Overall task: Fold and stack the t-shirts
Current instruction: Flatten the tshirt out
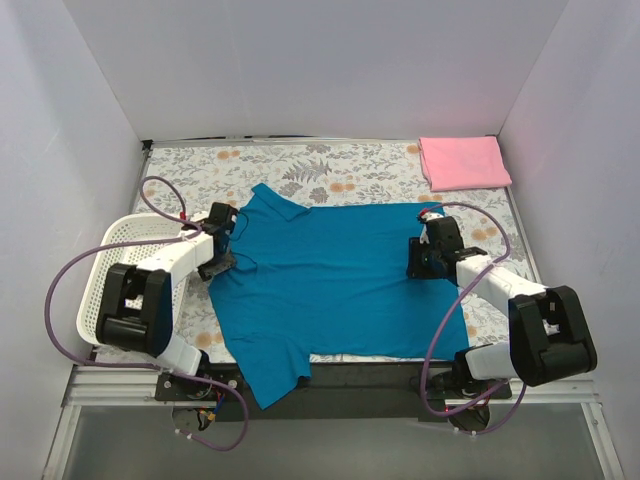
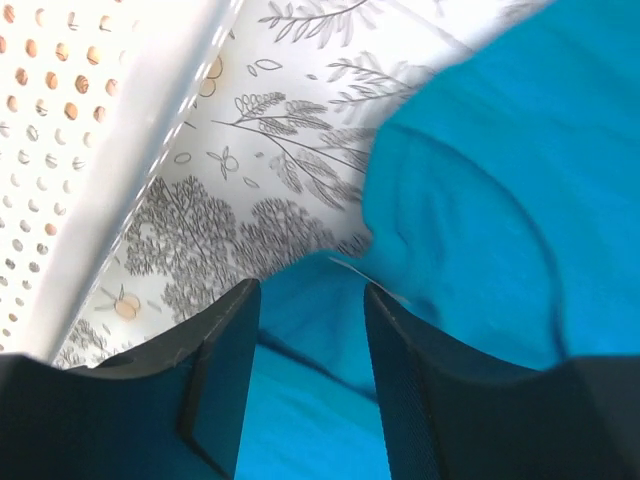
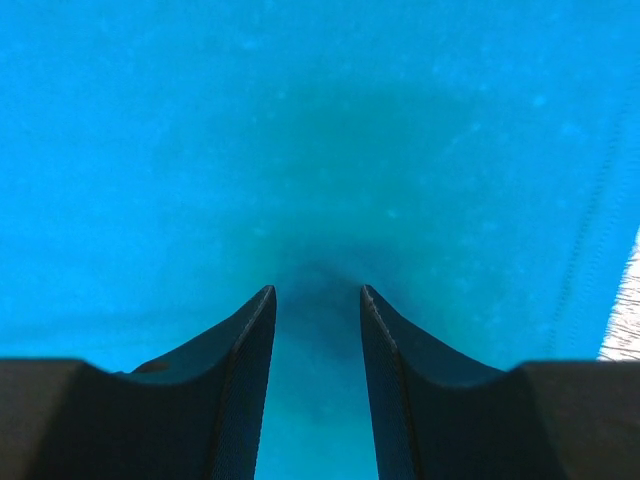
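Teal t-shirt (image 1: 340, 285) flat on floral table (image 1: 330, 165)

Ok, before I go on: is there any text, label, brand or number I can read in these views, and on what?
No readable text in any view.
teal t-shirt: plain; a white sliver at its neck may be a label, no lettering legible.
pink t-shirt: plain.
basket: only holes.
tablecloth: leaf and flower print, no words.
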Controlling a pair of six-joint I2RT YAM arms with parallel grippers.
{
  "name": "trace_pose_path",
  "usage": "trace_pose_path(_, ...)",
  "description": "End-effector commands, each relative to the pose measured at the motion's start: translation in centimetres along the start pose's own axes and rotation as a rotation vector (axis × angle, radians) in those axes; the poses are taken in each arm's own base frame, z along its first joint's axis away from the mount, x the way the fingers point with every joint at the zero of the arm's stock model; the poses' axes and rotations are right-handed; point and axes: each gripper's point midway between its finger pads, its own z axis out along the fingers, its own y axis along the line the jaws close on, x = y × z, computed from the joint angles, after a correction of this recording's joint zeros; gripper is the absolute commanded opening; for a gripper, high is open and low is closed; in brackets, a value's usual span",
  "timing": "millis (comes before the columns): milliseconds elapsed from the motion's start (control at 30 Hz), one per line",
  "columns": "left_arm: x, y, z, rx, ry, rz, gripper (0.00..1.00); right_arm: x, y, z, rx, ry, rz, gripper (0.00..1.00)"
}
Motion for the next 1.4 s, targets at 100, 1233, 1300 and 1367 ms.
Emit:
trace_pose_path(100, -4.0, -3.3, -7.4, 0.312, -0.079, -0.106, 0.48, -5.4, 0.2, -3.0, 0.031, -0.122, -0.032, 0.46)
trace_pose_path(1233, -7.0, -13.7, 4.3, 0.238, 0.051, -0.031, 0.47, -9.7, -3.8, 5.5, 0.077, -0.028, 0.026, 0.46)
trace_pose_path(1300, -7.2, -13.6, 4.4, 0.224, 0.058, -0.033, 0.47, -9.7, -4.0, 5.8, 0.077, -0.019, 0.034, 0.46)
trace_pose_path(1367, -7.1, -13.4, 4.2, 0.219, 0.059, -0.030, 0.47, -9.8, -4.1, 5.7, 0.074, -0.022, 0.038, 0.46)
